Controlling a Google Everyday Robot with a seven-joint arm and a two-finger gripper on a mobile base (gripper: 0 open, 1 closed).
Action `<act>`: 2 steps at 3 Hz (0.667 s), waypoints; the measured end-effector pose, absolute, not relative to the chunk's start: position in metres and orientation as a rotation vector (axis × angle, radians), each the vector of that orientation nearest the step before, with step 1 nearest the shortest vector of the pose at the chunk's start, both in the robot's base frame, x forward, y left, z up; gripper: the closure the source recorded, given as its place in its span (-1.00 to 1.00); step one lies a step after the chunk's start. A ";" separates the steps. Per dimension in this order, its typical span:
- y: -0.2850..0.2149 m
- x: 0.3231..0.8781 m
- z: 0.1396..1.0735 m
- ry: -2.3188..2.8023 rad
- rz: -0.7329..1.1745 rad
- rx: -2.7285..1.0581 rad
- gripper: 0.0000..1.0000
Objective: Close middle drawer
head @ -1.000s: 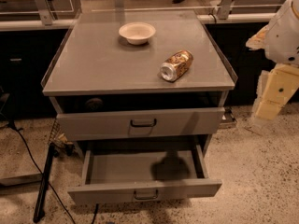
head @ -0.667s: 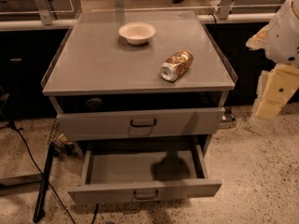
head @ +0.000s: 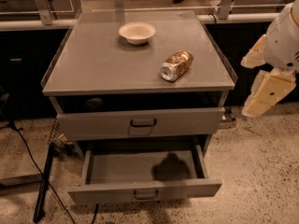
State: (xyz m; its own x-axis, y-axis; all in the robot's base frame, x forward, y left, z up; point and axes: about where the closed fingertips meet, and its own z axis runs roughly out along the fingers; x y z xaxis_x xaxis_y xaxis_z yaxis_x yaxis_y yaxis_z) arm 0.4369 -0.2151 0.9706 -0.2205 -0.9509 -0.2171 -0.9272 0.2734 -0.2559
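Observation:
The middle drawer (head: 145, 190) is pulled far out at the bottom of the grey cabinet. Its shallow tray is empty and a small dark loop handle (head: 146, 194) sits at the centre of its front. Above it is another grey drawer front (head: 140, 123) with its own handle, standing slightly out with a dark gap over it. Only white and cream parts of my arm (head: 271, 90) show at the right edge, to the right of the cabinet and apart from it. The gripper itself is partly in view.
On the cabinet top (head: 93, 64) stand a white bowl (head: 137, 32) at the back and a crushed can (head: 176, 65) lying on its side at the right. A black cable and stand (head: 44, 181) lie on the floor at the left. Speckled floor lies to the right.

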 end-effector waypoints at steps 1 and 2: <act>-0.210 0.433 0.946 2.225 -0.073 -1.689 0.08; -0.200 0.421 0.886 2.242 -0.001 -1.652 0.70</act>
